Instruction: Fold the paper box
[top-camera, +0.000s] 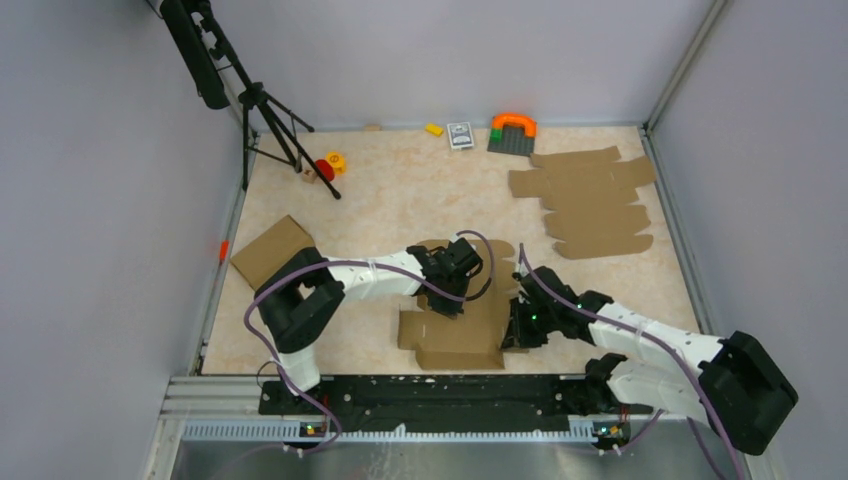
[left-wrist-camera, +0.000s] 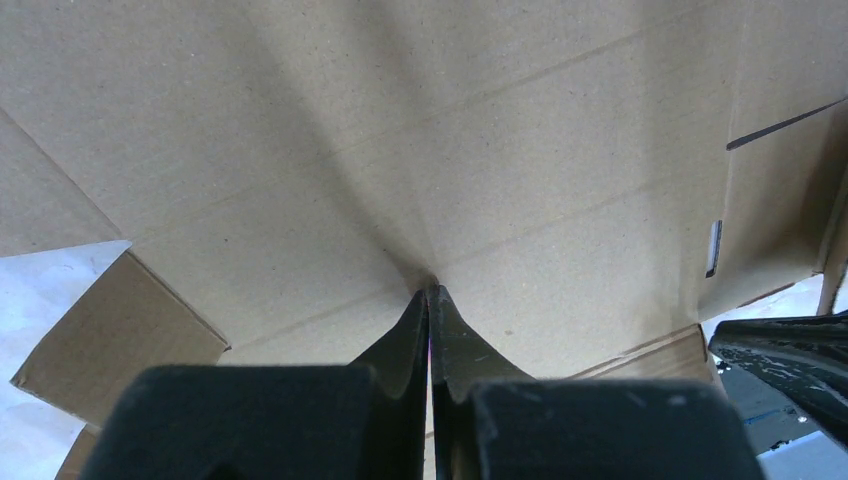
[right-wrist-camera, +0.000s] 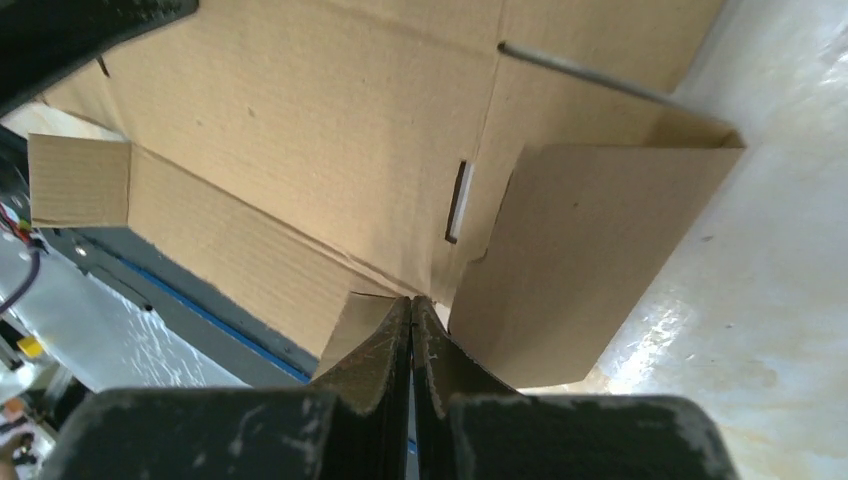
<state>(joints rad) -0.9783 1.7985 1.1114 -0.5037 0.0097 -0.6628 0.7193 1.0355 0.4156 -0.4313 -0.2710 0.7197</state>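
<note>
Now the paper box (top-camera: 460, 342) lies half-formed on the table (top-camera: 400, 200), near its front edge and between the two arms. The left end effector (left-wrist-camera: 430, 291) is fully closed, its tips pressed together and touching the middle of a creased inner panel; nothing sits between them. The right end effector (right-wrist-camera: 412, 300) is likewise closed with nothing visibly gripped, its tips at the box's right side, where a side flap (right-wrist-camera: 590, 250) stands up from the base beside a narrow slot. A flat cardboard box blank rests well apart at the far right. A closed brown box (top-camera: 272, 250) sits at the left.
</note>
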